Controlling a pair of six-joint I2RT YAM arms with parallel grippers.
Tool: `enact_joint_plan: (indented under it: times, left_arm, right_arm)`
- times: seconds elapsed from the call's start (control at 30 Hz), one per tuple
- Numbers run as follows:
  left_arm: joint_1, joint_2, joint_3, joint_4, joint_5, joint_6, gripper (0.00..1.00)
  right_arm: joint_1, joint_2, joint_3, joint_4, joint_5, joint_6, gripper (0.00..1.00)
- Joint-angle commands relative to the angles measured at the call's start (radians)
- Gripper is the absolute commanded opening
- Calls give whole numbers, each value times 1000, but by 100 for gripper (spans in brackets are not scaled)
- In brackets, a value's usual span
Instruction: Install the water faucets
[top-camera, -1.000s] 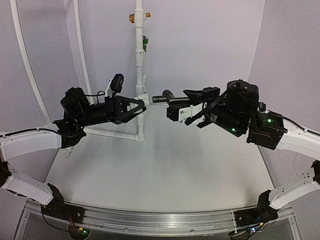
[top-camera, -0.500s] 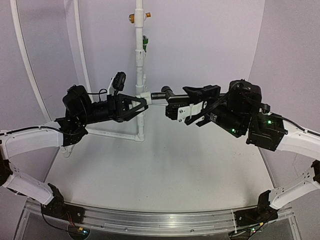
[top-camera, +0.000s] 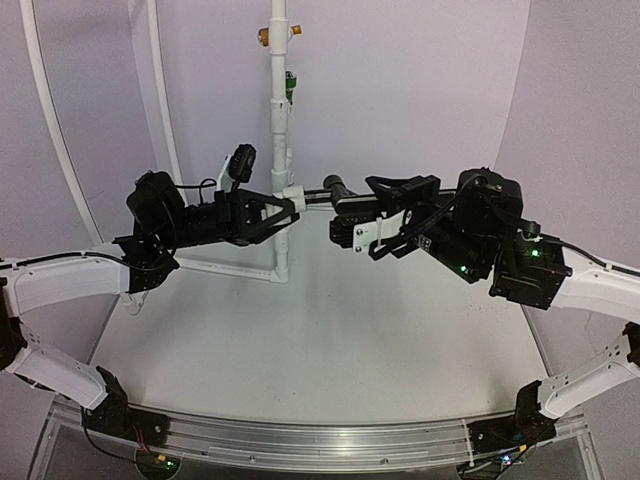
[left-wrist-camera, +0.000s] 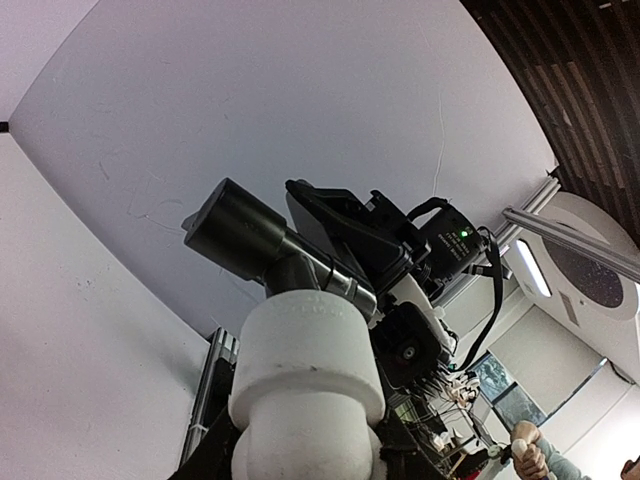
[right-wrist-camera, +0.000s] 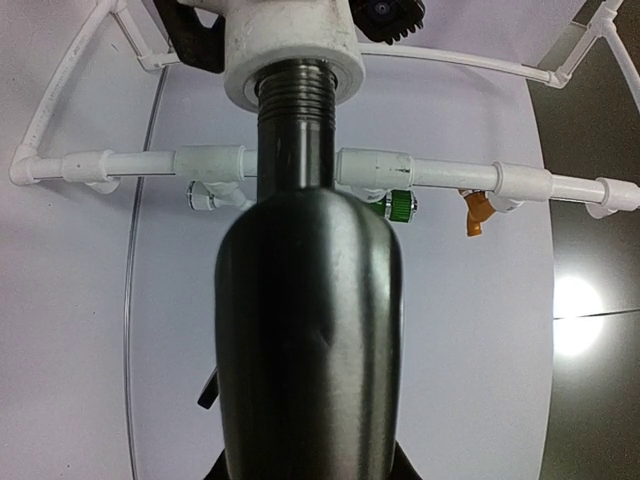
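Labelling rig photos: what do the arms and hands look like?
The left arm and right arm: white links, black joints, thin black cables. The left hand is black with a triangular frame; the right hand is black with a white bracket. Green lights on the right wrist.

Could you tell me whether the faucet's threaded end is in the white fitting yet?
Partly in: the faucet enters the white fitting, with several threads showing.

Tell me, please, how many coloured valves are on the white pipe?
2: an orange valve near the top of the pipe, and a green valve just below it. Others may be hidden lower down.
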Motion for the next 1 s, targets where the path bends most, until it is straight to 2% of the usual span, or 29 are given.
enact_joint_plan:
  times: [0.0, 0.17, 0.6, 0.83, 0.97]
  left_arm:
    - [-9, 5, 58, 84, 46, -15, 0]
    - [-9, 0, 78, -1, -4, 10, 0]
    - [-10, 29, 136, -125, -16, 5, 0]
    - [-10, 38, 114, -27, 45, -9, 0]
    - [-11, 35, 121, -63, 52, 45, 0]
  right_arm:
    - [11, -17, 12, 119, -2, -9, 0]
    - [13, -25, -21, 185, 0, -68, 0]
    - [39, -17, -134, 449, 13, -308, 0]
    - [48, -31, -132, 431, -23, -258, 0]
    - [52, -39, -137, 397, -31, -222, 0]
